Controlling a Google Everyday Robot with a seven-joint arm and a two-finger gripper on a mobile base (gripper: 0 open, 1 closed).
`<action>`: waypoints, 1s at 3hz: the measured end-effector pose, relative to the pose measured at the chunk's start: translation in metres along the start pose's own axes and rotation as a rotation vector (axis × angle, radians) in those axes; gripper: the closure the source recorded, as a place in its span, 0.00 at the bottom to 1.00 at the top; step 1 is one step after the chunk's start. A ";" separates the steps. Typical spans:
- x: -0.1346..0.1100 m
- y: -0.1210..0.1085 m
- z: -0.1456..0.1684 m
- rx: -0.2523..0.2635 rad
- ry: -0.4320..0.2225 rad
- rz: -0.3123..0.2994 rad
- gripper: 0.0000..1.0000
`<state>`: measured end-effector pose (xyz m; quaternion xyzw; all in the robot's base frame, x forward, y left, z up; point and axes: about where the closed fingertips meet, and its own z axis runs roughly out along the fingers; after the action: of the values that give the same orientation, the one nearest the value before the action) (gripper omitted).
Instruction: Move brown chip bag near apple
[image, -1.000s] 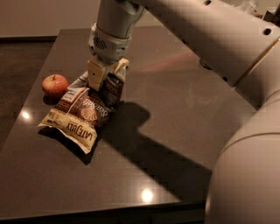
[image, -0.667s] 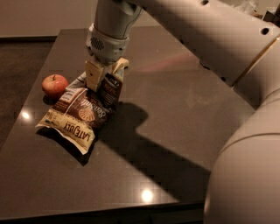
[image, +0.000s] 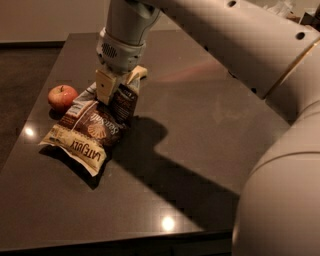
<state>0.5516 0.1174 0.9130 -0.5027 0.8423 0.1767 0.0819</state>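
The brown chip bag (image: 85, 132) lies crumpled on the dark table (image: 200, 125) at the left, its "LATE JULY" end toward the front. The red apple (image: 62, 96) sits just to the left of the bag's far end, almost touching it. My gripper (image: 119, 85) comes down from above onto the bag's far right end. Its cream fingers (image: 104, 86) stand on either side of that raised end and are opening. The rest of the bag rests on the table.
The table's left edge (image: 30, 115) runs close behind the apple, with dark floor beyond. My large arm (image: 240, 55) crosses the upper right and casts a broad shadow over the table's middle.
My gripper has shifted slightly to the left with the bag's far end in it. The apple has stayed where it was, and the bag's front end has shifted slightly to the left.
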 end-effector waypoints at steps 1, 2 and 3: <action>-0.002 0.000 0.001 0.000 -0.003 -0.001 0.30; -0.003 0.000 0.003 0.000 -0.006 -0.003 0.07; -0.004 0.001 0.004 0.000 -0.008 -0.004 0.00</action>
<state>0.5530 0.1225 0.9110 -0.5034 0.8410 0.1785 0.0858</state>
